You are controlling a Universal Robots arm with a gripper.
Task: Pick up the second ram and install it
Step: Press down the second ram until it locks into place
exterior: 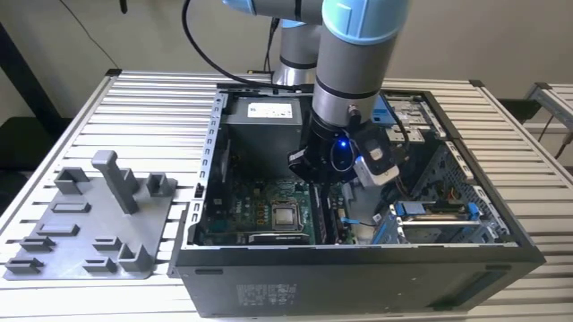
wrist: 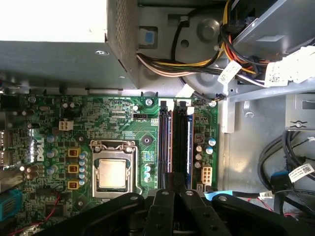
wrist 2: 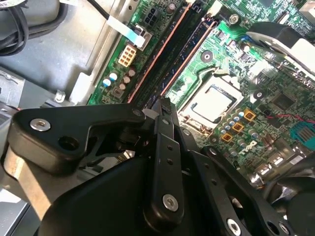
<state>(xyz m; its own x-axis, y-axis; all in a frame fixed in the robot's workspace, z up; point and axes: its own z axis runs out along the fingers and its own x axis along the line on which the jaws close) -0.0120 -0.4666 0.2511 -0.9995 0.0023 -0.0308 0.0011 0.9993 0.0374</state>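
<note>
My gripper (exterior: 333,191) reaches down into the open computer case (exterior: 215,201), over the memory slots beside the processor socket (wrist: 112,173). In both wrist views the fingers (wrist: 172,196) are drawn together, their tips at the near end of the slots. The second ram (wrist: 180,142), a long dark stick, stands on edge in the slot nearer the processor, its near end hidden beneath the fingertips (wrist 2: 163,105). Another stick (wrist: 164,142) stands in the neighbouring slot. The tips are shut together, with no ram pinched between them.
A grey holder tray (exterior: 90,228) with upright posts lies on the slatted table at the exterior view's left. Inside the case are the power supply (wrist: 54,44), bundled cables (wrist: 197,64) and a drive cage (exterior: 439,218) close to the arm.
</note>
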